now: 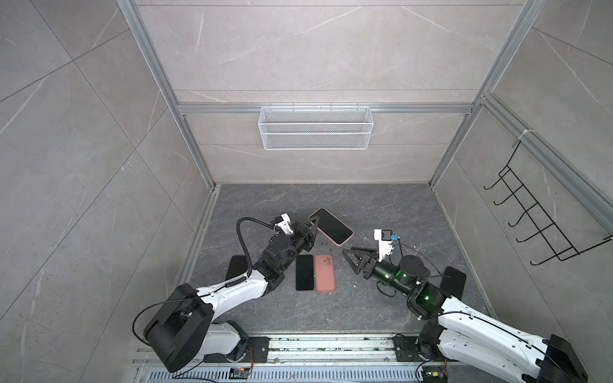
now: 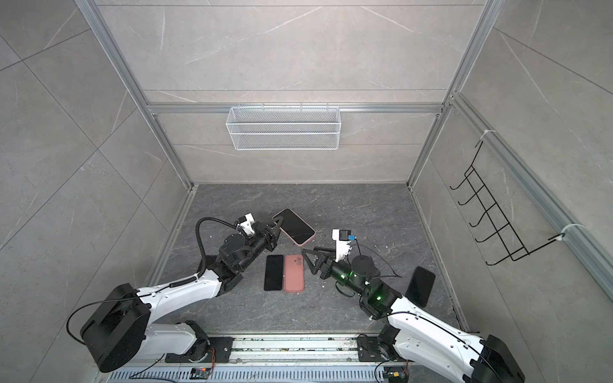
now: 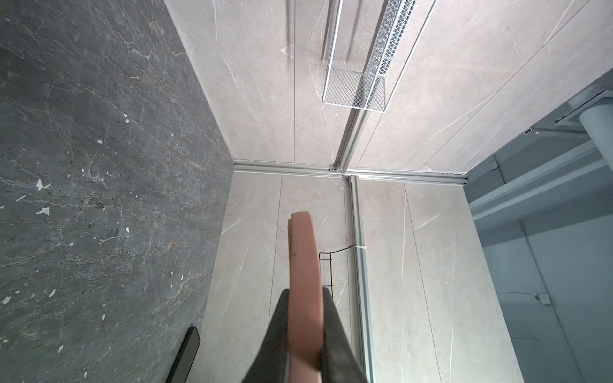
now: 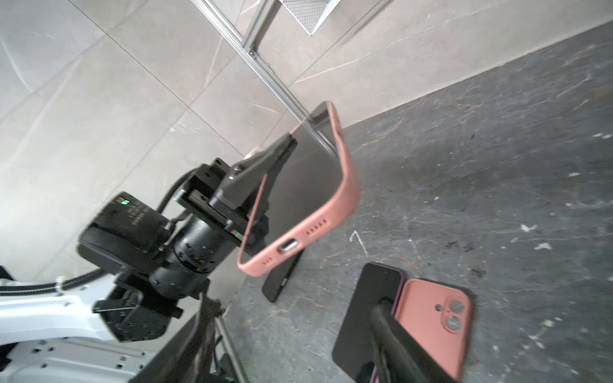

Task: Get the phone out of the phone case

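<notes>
1. We judge the task barely begun. The phone (image 1: 332,227) is not yet out of the pink phone case (image 4: 346,185). Its dark screen faces up and the pink rim shows along every edge we can see.
2. The left jaws pinch one long edge of the cased phone and hold it tilted, clear of the tabletop (image 1: 381,205), over the middle and a little toward the far edge.
3. The right jaws stand spread and empty, near the held phone but apart from it, on the side toward the right edge.
4. What is left, as we read it: grip or push the phone, peel the case rim off a corner, and part the two.
5. A black phone (image 1: 304,272) and a pink case (image 1: 325,273), lens cutouts up, lie side by side and touching at the tabletop's middle, just beside the right jaws. We cannot tell whether that case is empty.
6. One dark phone (image 1: 236,267) lies by the left edge and another dark phone (image 1: 452,282) toward the right edge, both partly under the arms.
7. A wire basket (image 1: 315,127) hangs on the back wall and a hook rack (image 1: 544,212) on the right wall, both well clear.
</notes>
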{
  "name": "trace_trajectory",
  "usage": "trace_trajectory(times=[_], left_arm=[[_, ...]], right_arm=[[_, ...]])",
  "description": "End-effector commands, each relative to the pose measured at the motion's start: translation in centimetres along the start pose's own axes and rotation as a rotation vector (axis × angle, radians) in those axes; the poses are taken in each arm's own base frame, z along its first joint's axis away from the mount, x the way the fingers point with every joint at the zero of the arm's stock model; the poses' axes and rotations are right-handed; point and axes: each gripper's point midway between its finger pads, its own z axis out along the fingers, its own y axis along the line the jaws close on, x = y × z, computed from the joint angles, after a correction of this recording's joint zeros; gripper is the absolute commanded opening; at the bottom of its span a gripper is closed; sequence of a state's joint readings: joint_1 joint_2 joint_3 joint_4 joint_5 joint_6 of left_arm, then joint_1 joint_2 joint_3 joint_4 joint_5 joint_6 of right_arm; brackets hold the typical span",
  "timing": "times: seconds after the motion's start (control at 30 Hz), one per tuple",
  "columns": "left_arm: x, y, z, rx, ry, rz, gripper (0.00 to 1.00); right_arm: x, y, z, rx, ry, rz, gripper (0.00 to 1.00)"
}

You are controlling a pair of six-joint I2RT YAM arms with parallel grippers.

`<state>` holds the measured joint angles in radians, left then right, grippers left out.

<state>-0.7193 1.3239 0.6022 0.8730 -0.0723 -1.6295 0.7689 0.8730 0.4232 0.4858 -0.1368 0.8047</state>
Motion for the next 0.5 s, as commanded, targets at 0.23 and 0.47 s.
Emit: trace_trajectory(times=[0.23, 0.47], left_arm=[[0.0, -4.0, -0.5, 0.173, -0.004, 0.003, 0.0], [-0.2, -4.1, -1.0, 0.174, -0.013, 0.015, 0.0]], right_arm=[[-0.4, 3.1, 2.6, -0.216, 0.015, 0.266, 0.66], [-0.8, 3.0, 3.0, -0.25, -0.013, 0.312, 0.49]])
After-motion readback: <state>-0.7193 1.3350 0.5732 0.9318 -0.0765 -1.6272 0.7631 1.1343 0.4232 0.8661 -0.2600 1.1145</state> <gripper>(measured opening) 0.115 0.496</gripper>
